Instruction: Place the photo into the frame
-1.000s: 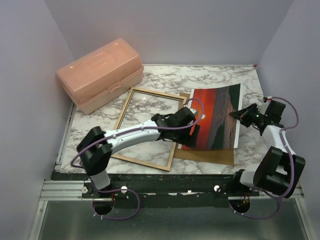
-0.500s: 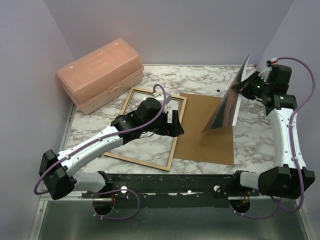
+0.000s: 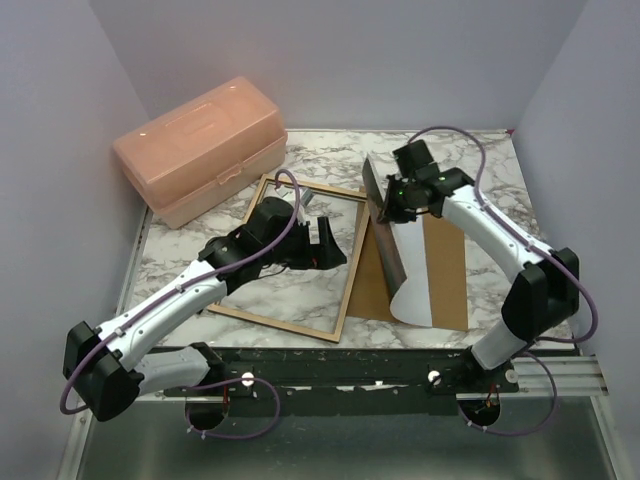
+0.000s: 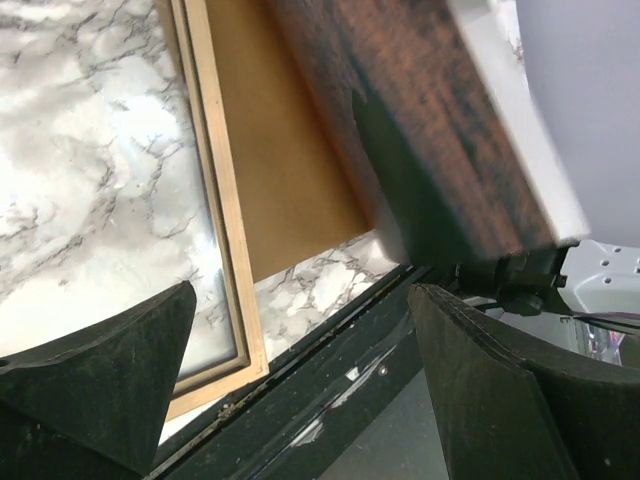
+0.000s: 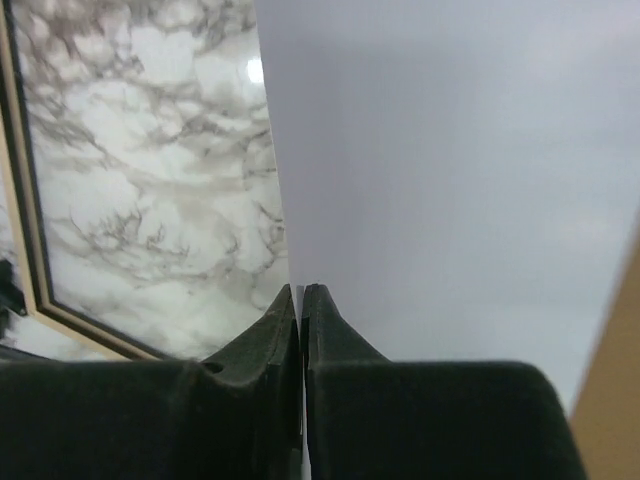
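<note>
tan frame (image 3: 320, 188), just one, lies flat. right gripper (image 5: 301, 300) pinches the single photo (image 3: 412, 270) by its edge, standing it upright over one brown board (image 3: 445, 270); left gripper (image 3: 330, 243) gapes wide above the frame.

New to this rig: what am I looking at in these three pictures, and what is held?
Two robot arms are bolted at the near edge of a marble table. The wide picture looks down from above and behind; the other two come from a camera on each wrist. On the table lie a wooden frame, a brown backing board and a pink plastic box. The right gripper is pinched shut on the photo's edge, holding it lifted and curled, white back showing. The left gripper hangs open above the frame, empty.
</note>
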Controlling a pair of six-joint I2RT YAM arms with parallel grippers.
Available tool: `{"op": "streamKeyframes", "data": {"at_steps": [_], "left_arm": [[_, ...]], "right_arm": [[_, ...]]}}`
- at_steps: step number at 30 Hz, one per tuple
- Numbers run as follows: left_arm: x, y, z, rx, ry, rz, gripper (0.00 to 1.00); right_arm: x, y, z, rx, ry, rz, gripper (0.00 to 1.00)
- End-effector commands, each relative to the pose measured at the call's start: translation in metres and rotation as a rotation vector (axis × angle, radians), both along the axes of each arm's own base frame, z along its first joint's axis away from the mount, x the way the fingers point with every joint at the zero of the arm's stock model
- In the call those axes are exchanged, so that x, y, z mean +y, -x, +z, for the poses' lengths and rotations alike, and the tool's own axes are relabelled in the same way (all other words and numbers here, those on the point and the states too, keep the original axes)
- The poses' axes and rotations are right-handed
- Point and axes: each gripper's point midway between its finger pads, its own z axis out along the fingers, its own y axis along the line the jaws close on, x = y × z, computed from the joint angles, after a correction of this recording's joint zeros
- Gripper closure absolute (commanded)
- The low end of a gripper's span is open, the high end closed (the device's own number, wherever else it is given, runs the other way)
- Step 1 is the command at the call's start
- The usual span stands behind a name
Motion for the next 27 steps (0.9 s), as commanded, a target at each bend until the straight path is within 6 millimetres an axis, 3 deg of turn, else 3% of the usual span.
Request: {"op": "streamKeyframes", "data": {"at_steps": [1,3,6,11,16,19,21,27], "left_arm": [[0.008,0.004,-0.005,0.027,0.034,-0.003,0.07],[0.013,0.003,-0.013,0.039,0.037,0.005,0.07],[0.017,0.000,-0.023,0.070,0.069,0.007,0.05],[0.012,-0.004,-0.053,0.159,0.150,-0.016,0.05],[0.004,-0.012,-0.078,0.208,0.132,-0.036,0.05],[-0.003,-0.020,-0.093,0.234,0.112,-0.055,0.08],[-0.008,-0.025,-0.100,0.249,0.107,-0.068,0.10],[-0.025,-0.039,-0.112,0.266,0.128,-0.107,0.17]], "right_arm": [[0.041,-0.001,-0.018,0.001,0.014,0.034,0.90],[0.066,0.004,-0.029,0.022,-0.069,0.092,0.76],[0.086,0.008,-0.045,0.043,-0.163,0.135,0.58],[0.101,0.016,-0.067,0.091,-0.245,0.171,0.36],[0.102,0.021,-0.061,0.073,-0.295,0.168,0.14],[0.087,0.020,-0.058,0.070,-0.294,0.131,0.12],[0.066,0.019,-0.059,0.079,-0.306,0.090,0.12],[-0.029,0.024,-0.062,0.047,-0.281,-0.091,0.12]]}}
